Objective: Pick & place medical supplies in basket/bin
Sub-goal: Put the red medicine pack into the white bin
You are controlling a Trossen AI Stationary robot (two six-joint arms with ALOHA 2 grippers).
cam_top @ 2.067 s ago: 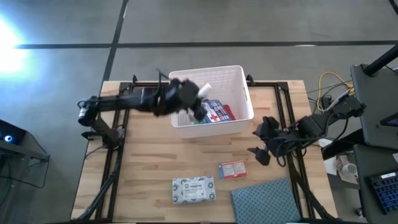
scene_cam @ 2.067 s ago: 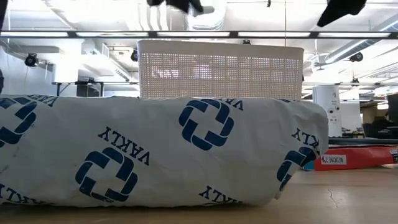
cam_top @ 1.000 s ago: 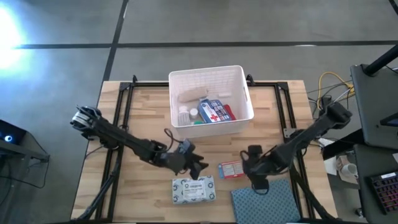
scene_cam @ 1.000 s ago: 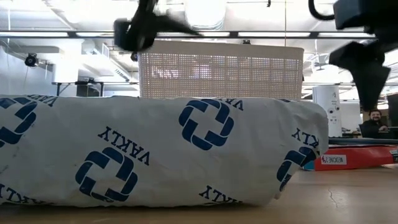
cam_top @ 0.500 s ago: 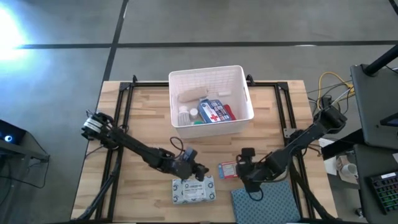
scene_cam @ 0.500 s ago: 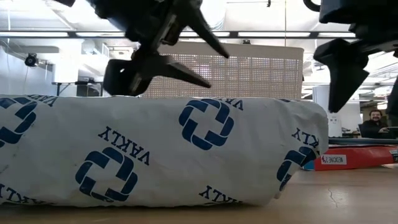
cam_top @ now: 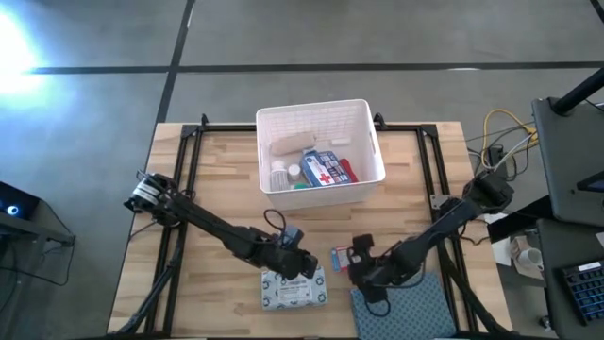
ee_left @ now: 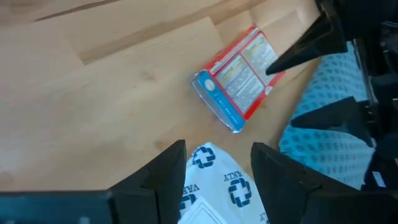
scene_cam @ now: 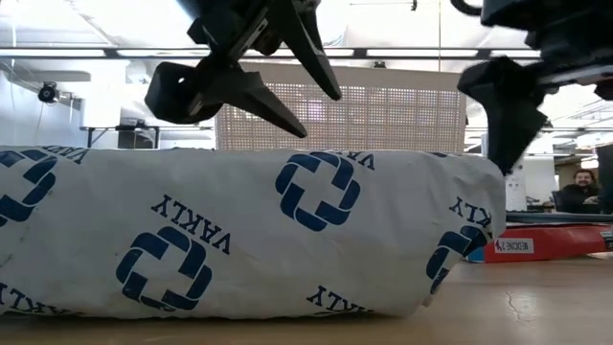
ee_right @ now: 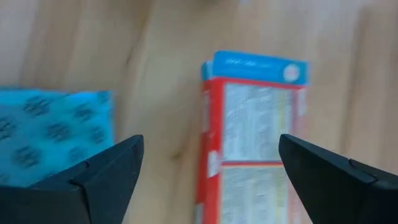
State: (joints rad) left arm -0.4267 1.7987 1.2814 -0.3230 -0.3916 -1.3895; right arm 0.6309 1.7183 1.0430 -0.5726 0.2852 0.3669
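With both grippers empty and open, the left gripper (cam_top: 300, 268) over the packet (cam_top: 293, 289) and the right gripper (cam_top: 360, 260) at the box (cam_top: 351, 256) sit close enough to risk colliding.

Overhead looks straight down; low sits tabletop-level in front of the packet (scene_cam: 239, 235); both wrist cameras share the box (ee_left: 239, 78)

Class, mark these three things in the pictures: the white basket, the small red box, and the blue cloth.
white basket (cam_top: 368, 142), high view, on its right rim.
small red box (ee_left: 239, 78), left wrist view, on its printed top face.
blue cloth (cam_top: 415, 307), high view, on its middle.
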